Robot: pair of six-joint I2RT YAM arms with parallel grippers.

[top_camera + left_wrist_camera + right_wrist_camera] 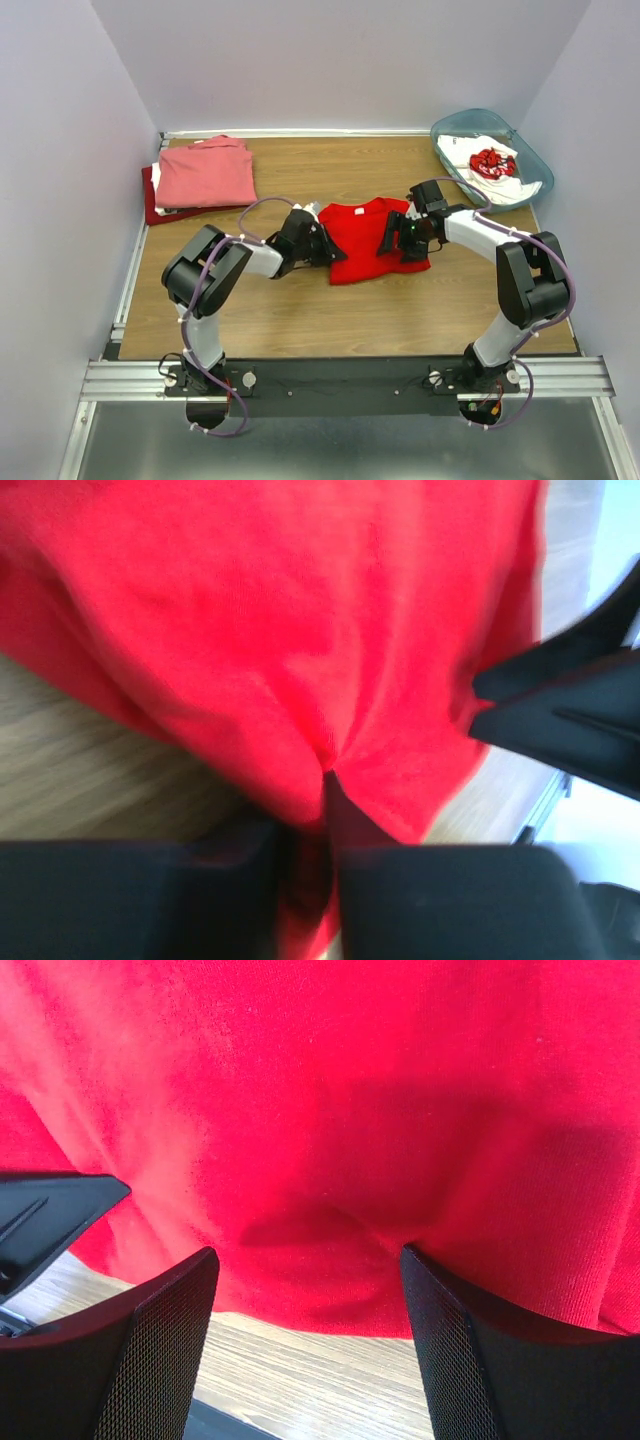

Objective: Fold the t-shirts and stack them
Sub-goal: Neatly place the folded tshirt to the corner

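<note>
A bright red t-shirt (365, 240) lies partly folded at the middle of the table. My left gripper (322, 247) is shut on the shirt's left edge; the left wrist view shows red cloth (300, 660) pinched between the jaws. My right gripper (400, 238) is open over the shirt's right edge; in the right wrist view the cloth (330, 1130) lies just ahead of the spread fingers (160, 1340). A salmon-pink shirt (205, 172) tops a folded stack at the back left, with a darker red shirt (152, 205) beneath it. A white shirt with red print (490, 165) lies in the bin.
A translucent teal bin (520, 140) stands at the back right corner. White walls close in the table on three sides. A metal rail (340, 378) runs along the near edge by the arm bases.
</note>
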